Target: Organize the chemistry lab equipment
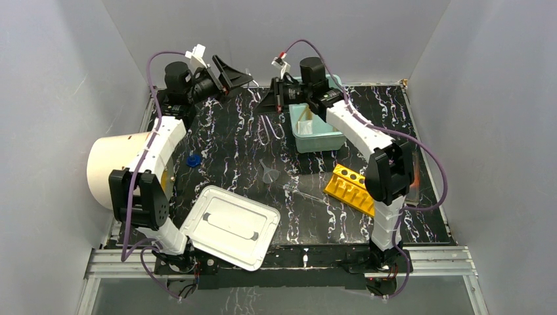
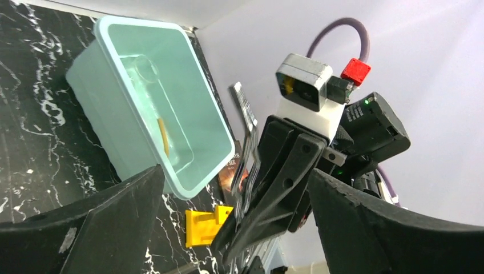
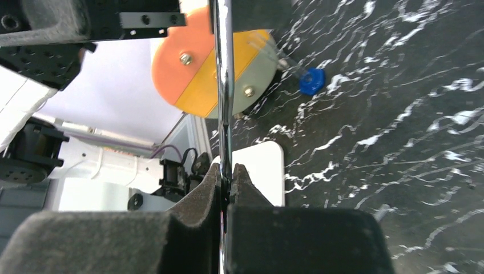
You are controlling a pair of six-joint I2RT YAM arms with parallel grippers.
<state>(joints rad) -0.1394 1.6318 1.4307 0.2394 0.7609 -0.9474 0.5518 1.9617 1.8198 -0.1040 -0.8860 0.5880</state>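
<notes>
Thin metal tongs (image 3: 224, 103) hung pinched edge-on in the clenched right gripper (image 3: 225, 174), just beside the pale-green plastic tub (image 2: 111, 134), the left gripper (image 1: 235, 77) gaping empty; so narrow a hold might let them swivel loose.

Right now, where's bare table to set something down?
Bare: the strip between blue cap and funnel; the near edge between white lid and yellow rack. Crowded: funnel, glass rod and rack bunch together; metal tongs hang in the right jaws beside the teal bin.
</notes>
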